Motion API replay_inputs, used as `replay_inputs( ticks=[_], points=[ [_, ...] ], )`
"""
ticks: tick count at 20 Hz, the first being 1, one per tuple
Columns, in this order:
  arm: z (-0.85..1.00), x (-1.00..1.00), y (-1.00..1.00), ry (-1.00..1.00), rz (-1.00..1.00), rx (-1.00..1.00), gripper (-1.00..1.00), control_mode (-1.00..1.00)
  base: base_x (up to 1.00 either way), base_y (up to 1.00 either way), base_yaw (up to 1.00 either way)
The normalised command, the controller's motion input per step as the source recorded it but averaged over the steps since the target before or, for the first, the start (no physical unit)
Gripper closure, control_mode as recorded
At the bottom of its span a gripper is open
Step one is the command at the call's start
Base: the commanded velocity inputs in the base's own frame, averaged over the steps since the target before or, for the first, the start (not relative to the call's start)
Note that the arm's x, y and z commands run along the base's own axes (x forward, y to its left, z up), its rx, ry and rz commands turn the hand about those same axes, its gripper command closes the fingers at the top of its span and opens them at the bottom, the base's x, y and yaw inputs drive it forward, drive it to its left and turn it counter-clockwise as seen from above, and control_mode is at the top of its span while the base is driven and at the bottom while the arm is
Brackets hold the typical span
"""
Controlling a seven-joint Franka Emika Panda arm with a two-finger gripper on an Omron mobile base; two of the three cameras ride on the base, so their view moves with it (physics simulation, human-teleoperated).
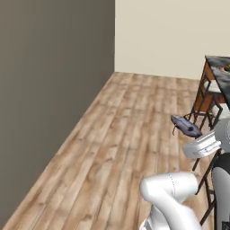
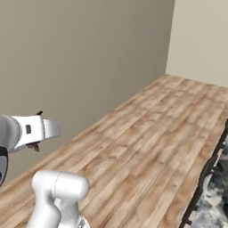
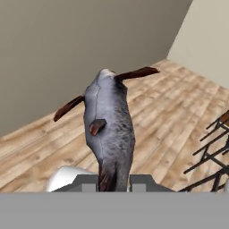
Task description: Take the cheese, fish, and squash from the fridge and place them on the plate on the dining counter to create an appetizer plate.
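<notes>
Nearest, in the hand view: gripper (image 3: 114,181) clamped narrow on the fish (image 3: 109,129), finger tips either side of the tail end, grey body standing away from the hand with thin reddish-brown fins spread to both sides. No sign of slip or sag; held well clear of the wooden floor (image 3: 147,116) below.

From the left base view: fish (image 1: 185,126) carried out ahead of the white arm, in mid-air over the floorboards (image 1: 112,148), just short of the dark metal stools (image 1: 204,108). In the right base view, a sliver of fin peeking from behind the white hand at the left edge.

Further off: a corner of the dining counter (image 1: 221,72), marbled top, at the right edge of the left base view above the stools; something small lying on it at the frame edge, too cut off to name. Plate, cheese and squash not made out here. Beyond, grey wall (image 1: 54,90) to the left and cream wall (image 1: 170,36) at the back.

Step in hand, judged: transport of the fish to the plate. To do it well: firm unchanged squeeze during travel, since the grip sits on the thin tail end and the long body could swing; height kept above the stool backs and counter edge; smooth approach, no jerks; release low over the plate's centre, not from a height.
</notes>
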Motion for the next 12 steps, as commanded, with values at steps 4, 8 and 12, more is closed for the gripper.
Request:
replay_inputs(
  ticks=[4, 8, 12],
  points=[
    [0.00, 0.00, 0.00, 0.00, 0.00, 0.00, 1.00, 1.00, 0.96, 0.18, -0.45],
    [0.00, 0.00, 0.00, 0.00, 0.00, 0.00, 1.00, 1.00, 0.89, 0.14, -0.43],
    [0.00, 0.00, 0.00, 0.00, 0.00, 0.00, 1.00, 1.00, 0.77, 0.04, -0.39]
  ],
)
